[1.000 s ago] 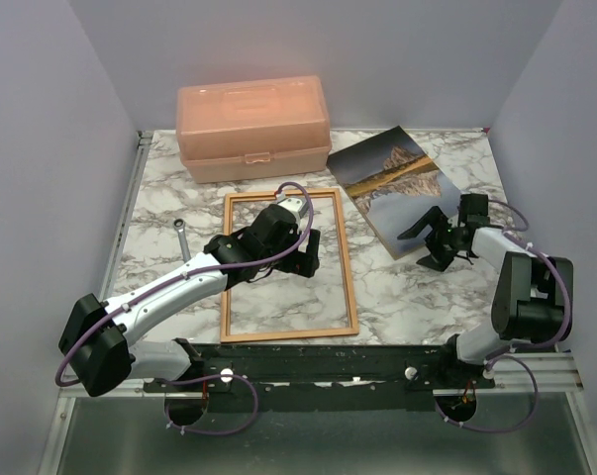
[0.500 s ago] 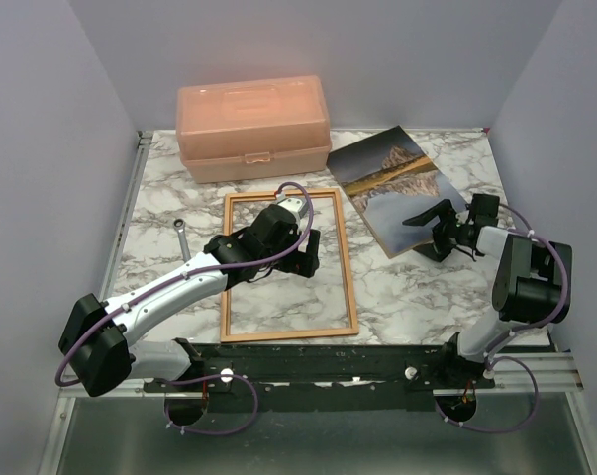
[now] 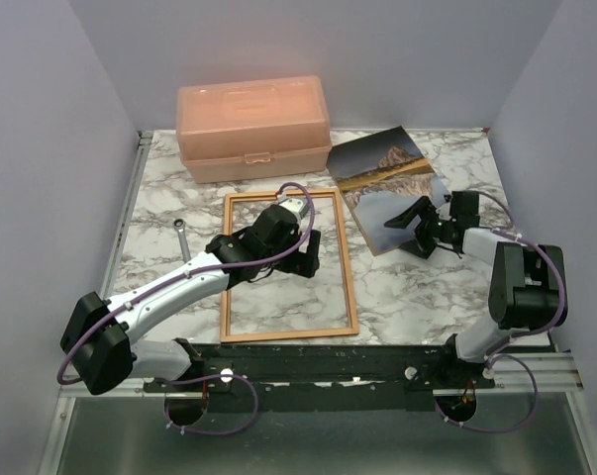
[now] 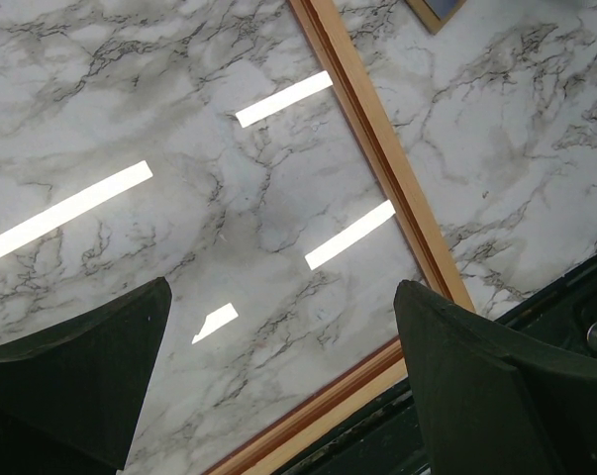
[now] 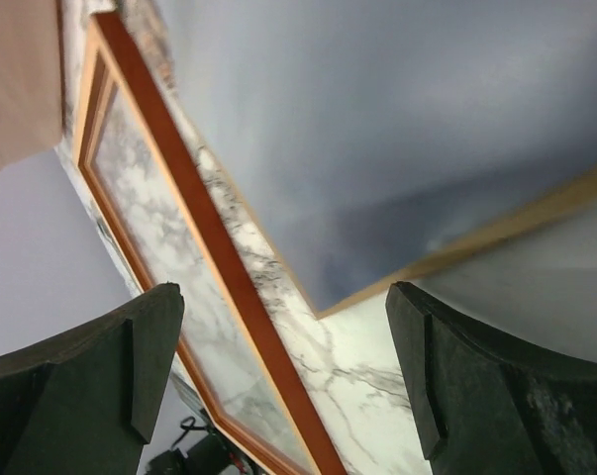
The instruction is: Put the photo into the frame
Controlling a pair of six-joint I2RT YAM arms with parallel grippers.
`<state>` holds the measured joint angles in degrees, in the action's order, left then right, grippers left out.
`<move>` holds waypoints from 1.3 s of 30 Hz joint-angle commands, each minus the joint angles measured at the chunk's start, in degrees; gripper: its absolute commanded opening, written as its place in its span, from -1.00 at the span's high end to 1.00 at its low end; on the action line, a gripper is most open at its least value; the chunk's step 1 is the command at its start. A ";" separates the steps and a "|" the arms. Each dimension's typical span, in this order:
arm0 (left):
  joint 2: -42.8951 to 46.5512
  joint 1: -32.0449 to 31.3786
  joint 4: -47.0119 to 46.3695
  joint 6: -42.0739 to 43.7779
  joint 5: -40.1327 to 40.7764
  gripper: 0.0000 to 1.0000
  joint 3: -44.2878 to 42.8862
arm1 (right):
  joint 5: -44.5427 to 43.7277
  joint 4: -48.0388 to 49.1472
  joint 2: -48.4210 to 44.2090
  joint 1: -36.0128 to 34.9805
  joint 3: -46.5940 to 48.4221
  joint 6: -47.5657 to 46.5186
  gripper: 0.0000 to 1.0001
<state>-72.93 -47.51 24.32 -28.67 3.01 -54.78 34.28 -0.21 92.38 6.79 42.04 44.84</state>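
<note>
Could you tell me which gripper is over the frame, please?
The left gripper, open above the frame's opening. The right gripper, also open, is at the photo's near edge instead.

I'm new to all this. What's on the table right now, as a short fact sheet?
Frame: lying flat, nothing inside
Photo: right of the frame, not in it
Left gripper: open, above the frame's opening
Right gripper: open, at the photo's near edge
Also there: peach box, small wrench
</note>
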 commanded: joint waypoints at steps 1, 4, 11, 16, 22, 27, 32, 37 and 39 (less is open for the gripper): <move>0.04 -0.31 -0.83 0.28 0.57 -0.96 0.90 | -3.42 -3.44 -1.19 -3.50 4.68 -4.33 -0.84; 0.17 -0.31 -0.62 0.36 0.70 -0.96 0.86 | -5.81 -7.39 -3.60 -3.45 6.91 -6.49 -0.85; 0.01 -0.31 -0.58 0.28 0.60 -0.96 0.89 | -16.73 -18.24 -3.15 0.93 14.71 -9.61 -0.92; 0.34 -0.31 -0.66 0.28 0.86 -0.96 1.35 | -12.64 -17.42 -0.10 11.01 16.10 -6.49 -0.92; 0.16 -0.31 -0.79 0.36 0.86 -0.96 1.61 | -13.42 -16.33 3.28 17.91 18.76 -4.29 -0.92; -0.27 -0.31 -1.01 0.41 0.86 -0.96 1.70 | -15.78 -16.72 7.40 19.85 22.99 -4.21 -0.91; -0.94 -0.36 -1.34 0.45 0.77 -0.96 1.70 | -15.43 -16.24 11.79 20.28 27.03 -3.36 -0.86; -1.65 -0.31 -1.51 0.54 0.45 -0.96 1.45 | -15.43 -15.26 14.91 20.35 28.20 -2.34 -0.83; -1.82 -0.31 -1.53 0.63 0.42 -0.96 1.35 | -14.55 -14.25 15.83 20.29 27.82 -2.02 -0.81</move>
<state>-74.04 -47.51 23.64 -28.67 3.01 -53.82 20.21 -15.86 105.93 26.70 69.12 41.45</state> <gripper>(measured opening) 0.982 0.913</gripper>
